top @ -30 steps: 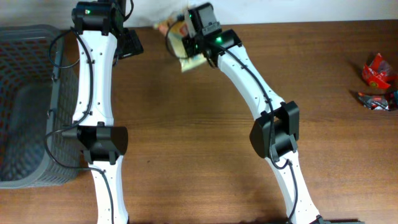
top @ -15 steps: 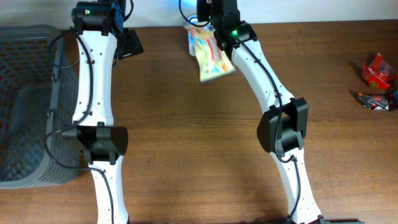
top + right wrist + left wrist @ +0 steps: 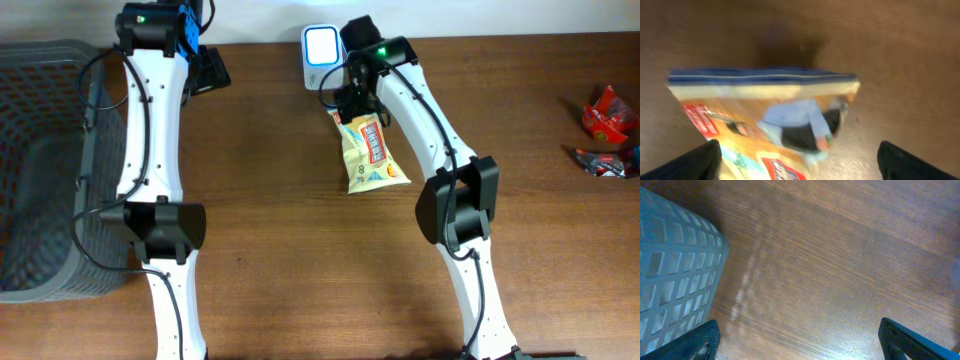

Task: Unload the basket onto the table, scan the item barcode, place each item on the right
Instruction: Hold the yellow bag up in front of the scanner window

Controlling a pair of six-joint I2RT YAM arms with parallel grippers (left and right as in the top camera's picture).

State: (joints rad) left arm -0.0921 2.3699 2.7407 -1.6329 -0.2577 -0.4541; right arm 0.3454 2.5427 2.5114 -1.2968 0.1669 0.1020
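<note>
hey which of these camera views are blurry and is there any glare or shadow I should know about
Overhead: sharp; the scanner screen glows blown-out white. Right wrist: the snack packet is smeared and soft, with a dark shadow on the table just beyond it. Left wrist: soft focus, pale streaks of glare across the wood, the basket blurred.

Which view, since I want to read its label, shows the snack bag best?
Overhead: the whole bag shows, fairly sharp. Right wrist shows only a blurred part; left wrist shows none of it.
</note>
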